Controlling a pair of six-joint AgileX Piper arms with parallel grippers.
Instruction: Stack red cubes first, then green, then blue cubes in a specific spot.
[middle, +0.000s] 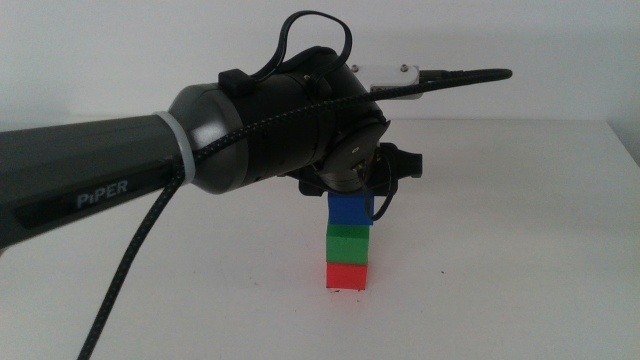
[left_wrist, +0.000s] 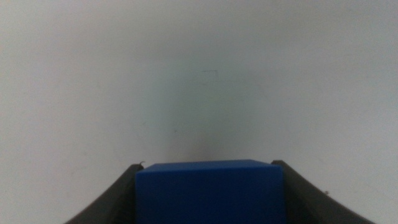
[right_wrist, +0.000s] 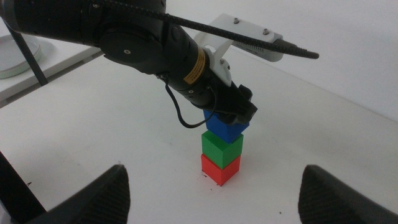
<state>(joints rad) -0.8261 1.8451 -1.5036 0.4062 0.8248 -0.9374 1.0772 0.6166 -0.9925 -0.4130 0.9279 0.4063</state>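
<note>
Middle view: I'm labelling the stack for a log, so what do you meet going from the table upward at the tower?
Table → red cube → green cube → blue cube → left hand, closed on the blue cube.

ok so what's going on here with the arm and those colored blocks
The left gripper has its jaws around the blue cube, which sits on top of the green cube, with the red cube at the bottom on the white table. So the three-cube stack stands in the intended order, and the gripper has not let go yet. The right gripper waits off to the side with its jaws open, looking at the stack and holding nothing.
</note>
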